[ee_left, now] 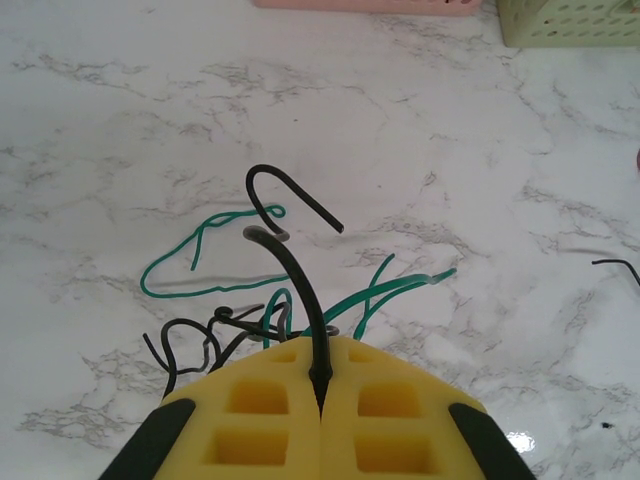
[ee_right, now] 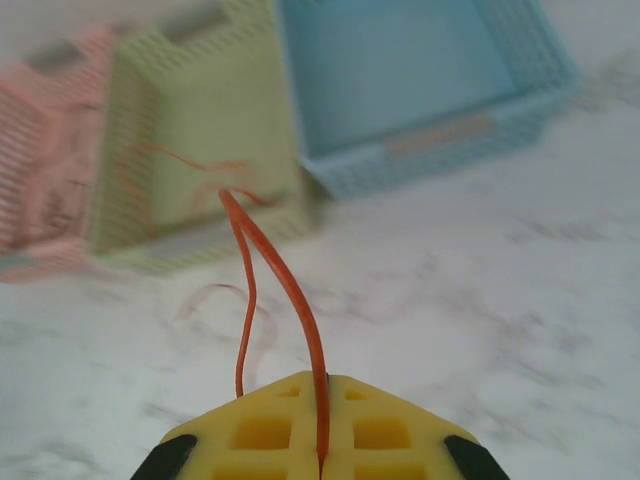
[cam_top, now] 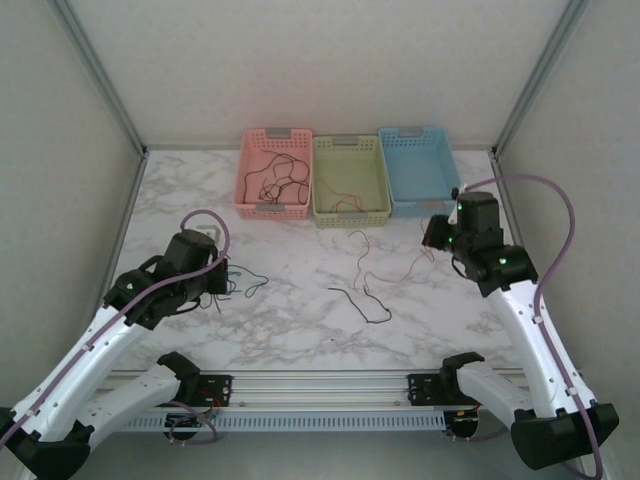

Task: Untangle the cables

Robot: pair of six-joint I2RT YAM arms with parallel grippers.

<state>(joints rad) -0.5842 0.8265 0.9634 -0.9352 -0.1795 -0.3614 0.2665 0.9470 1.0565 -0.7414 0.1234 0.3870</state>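
Altogether three baskets stood; the left end effector clenched one black cable, the right end effector one orange cable.

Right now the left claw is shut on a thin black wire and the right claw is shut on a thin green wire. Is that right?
Not quite. The right claw is shut on a thin orange-red wire, not a green one, as the right wrist view shows. The left claw is indeed shut on a thin black wire.
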